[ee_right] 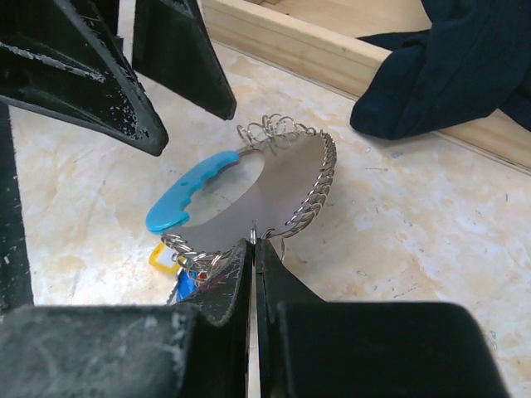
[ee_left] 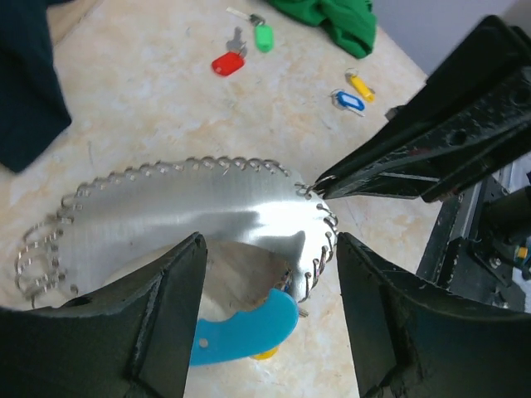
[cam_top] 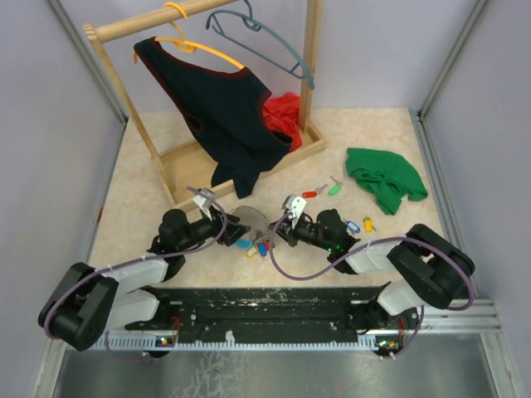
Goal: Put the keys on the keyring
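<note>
The keyring (cam_top: 246, 220) is a shiny metal plate edged with wire loops (ee_left: 191, 211), joined to a light-blue band (ee_left: 241, 332). It is held above the table between both grippers. My right gripper (ee_right: 253, 242) is shut on one wire loop at the plate's rim (ee_left: 311, 189). My left gripper (ee_left: 270, 249) is open, its fingers (ee_right: 108, 91) standing either side of the blue band without touching it. A yellow key (ee_right: 162, 257) and a blue key (ee_right: 184, 286) hang at the keyring. Loose keys lie apart: red (ee_left: 227, 63), green (ee_left: 263, 36), blue (ee_left: 347, 101), yellow (ee_left: 360, 86).
A wooden clothes rack (cam_top: 249, 157) with a black top (cam_top: 220, 108), a red cloth (cam_top: 282, 116) and hangers stands at the back. A green cloth (cam_top: 386, 178) lies at the right. The black cloth's hem (ee_right: 448, 75) drapes close behind the keyring.
</note>
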{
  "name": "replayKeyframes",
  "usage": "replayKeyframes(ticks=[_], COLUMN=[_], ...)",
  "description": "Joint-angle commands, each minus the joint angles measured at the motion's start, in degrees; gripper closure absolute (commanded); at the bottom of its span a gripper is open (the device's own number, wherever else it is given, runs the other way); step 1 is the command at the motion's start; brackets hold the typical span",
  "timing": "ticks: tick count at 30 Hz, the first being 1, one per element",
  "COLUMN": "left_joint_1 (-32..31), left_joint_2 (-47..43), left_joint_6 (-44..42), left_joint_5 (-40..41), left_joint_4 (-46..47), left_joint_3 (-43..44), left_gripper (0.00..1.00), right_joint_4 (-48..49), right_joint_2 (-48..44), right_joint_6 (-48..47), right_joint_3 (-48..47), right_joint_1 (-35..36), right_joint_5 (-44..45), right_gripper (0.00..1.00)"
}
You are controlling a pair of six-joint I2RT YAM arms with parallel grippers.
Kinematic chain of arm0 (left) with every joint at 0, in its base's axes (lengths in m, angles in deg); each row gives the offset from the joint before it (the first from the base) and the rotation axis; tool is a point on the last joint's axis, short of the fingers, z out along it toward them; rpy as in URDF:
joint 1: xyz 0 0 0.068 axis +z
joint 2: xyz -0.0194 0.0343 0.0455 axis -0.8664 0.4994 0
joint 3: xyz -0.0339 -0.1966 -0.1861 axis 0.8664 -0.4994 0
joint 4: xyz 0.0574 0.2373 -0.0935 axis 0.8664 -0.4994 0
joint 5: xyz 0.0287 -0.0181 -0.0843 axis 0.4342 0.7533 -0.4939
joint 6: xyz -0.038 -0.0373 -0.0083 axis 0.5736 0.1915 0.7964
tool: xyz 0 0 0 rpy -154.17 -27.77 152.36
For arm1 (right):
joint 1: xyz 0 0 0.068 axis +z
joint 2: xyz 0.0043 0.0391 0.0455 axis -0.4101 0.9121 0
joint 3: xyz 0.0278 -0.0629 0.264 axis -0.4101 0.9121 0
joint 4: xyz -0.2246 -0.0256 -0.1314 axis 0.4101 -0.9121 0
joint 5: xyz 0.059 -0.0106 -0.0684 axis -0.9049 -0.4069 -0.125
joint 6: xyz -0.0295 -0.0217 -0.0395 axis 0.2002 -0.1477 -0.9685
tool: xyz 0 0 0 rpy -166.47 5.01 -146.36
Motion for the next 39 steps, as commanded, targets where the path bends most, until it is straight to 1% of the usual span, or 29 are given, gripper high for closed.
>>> replayKeyframes(ticks=[1,5,8,12,14,18,23,28,33,39], left_joint_1=[0.0,0.0,0.0,0.0,0.1,0.2,0.1,0.2,0.2,0.2], left_joint_2=[3.4,8.4,12.1,15.6,16.6,17.9,19.6,20.7,20.6,21.7], left_joint_6=[-7.6,-12.4,-16.3,-21.6,-23.1,-25.0,-25.2,-25.8,-26.8,-26.3], left_joint_5=[-7.6,-13.2,-17.5,-21.5,-24.2,-26.7,-28.9,-28.7,-27.9,-29.0], left_joint_4=[21.9,29.9,35.0,36.9,37.0,36.0,33.0,31.5,29.1,27.9], left_joint_3=[-1.9,-1.4,-1.3,-1.0,-0.8,0.1,2.2,2.8,3.0,3.9], left_gripper=[0.3,0.32,0.36,0.37,0.37,0.4,0.5,0.59,0.61,0.66], right_joint_4=[4.6,3.3,2.1,-0.8,-2.4,-5.2,-6.5,-5.9,-6.0,-5.7], right_joint_2=[-2.5,-2.5,-2.4,-2.2,-2.2,-2.1,-1.1,-0.6,-0.9,-1.3], right_joint_6=[1.1,0.3,-0.9,-2.8,-3.9,-6.2,-7.1,-7.3,-7.6,-7.7], right_joint_3=[-2.2,-3.4,-4.3,-6.0,-6.7,-8.1,-9.4,-10.1,-10.0,-10.0], right_joint_1=[-2.2,-3.4,-3.6,-3.7,-3.7,-3.8,-3.8,-3.8,-3.9,-3.9], right_joint_5=[-8.2,-12.2,-14.3,-15.4,-16.0,-17.8,-20.0,-21.4,-21.8,-22.3], right_gripper=[1.0,1.0,1.0,1.0,1.0,1.0,1.0,1.0,1.0,1.0])
